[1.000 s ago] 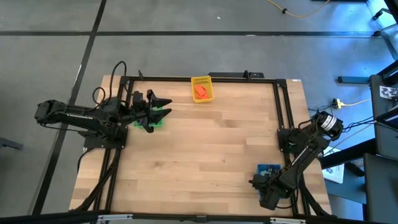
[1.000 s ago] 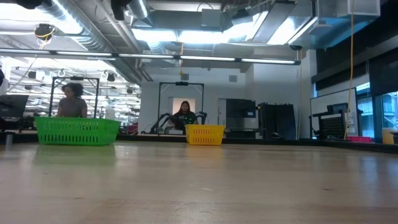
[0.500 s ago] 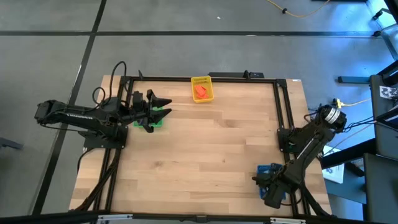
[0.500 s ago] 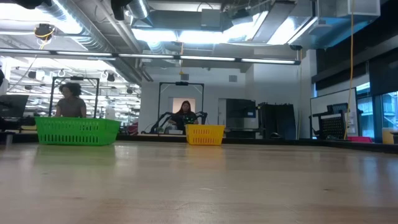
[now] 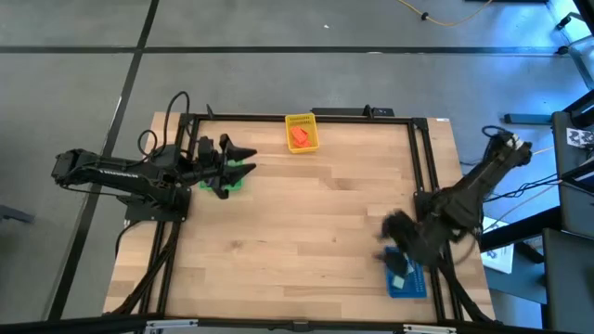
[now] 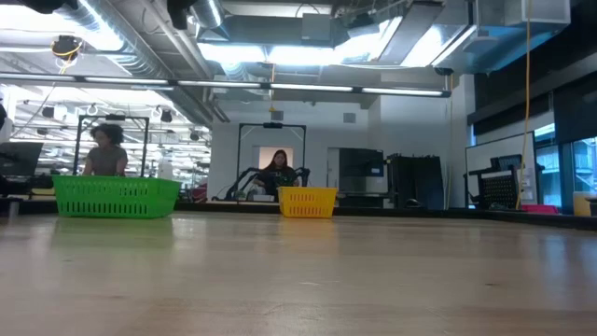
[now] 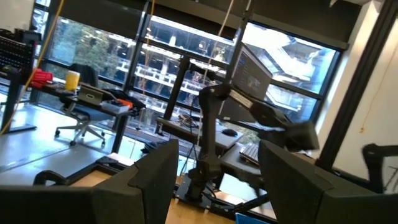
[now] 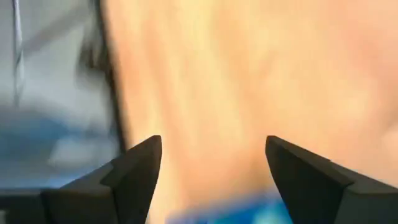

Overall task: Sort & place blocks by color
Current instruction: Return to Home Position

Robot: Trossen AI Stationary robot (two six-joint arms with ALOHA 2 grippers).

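Several orange blocks (image 5: 299, 136) looked light, hard, pinchable across flat sides; left claw (image 7: 217, 152) and right claw (image 8: 213, 142) gaped empty.

The wide middle of the wooden table (image 5: 316, 223) lies bare and open to a pass from either side. At the back edge the yellow tray (image 5: 300, 118) stands alone, free from above. The green tray (image 5: 234, 183) at the left is covered by the left gripper (image 5: 247, 160), fingers spread, which blocks entry from above. The right arm (image 5: 459, 195) hangs at the near right corner, seemingly over the blue tray's (image 5: 406, 284) far end.
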